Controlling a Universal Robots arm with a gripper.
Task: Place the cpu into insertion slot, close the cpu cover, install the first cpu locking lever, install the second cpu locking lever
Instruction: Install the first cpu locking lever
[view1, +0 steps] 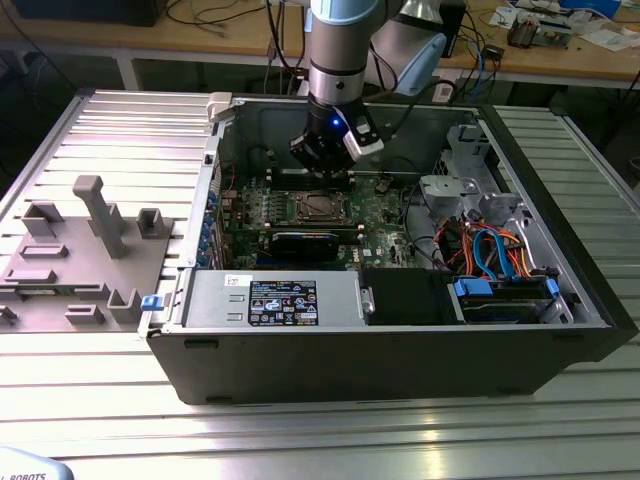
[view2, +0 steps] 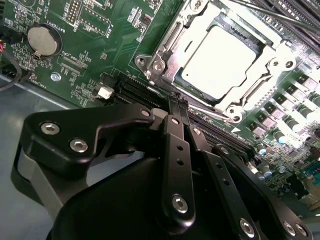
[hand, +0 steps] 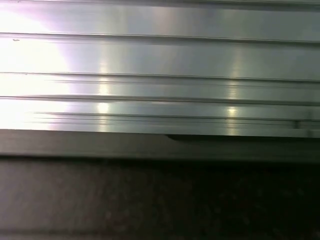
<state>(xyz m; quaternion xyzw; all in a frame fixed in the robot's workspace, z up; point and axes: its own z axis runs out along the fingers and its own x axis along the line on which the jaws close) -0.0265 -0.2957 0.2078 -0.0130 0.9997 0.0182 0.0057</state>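
So we've got the tool (view2: 179, 102) sitting right at the near edge of the socket, fingers pressed together with nothing between them, tips just touching the thin lever (view2: 212, 111) that runs along that edge. Straight past the tips, the cpu (view2: 220, 62) lies flat in its slot with the cover (view2: 165, 47) down around it; it's square, so there's no long axis to speak of.
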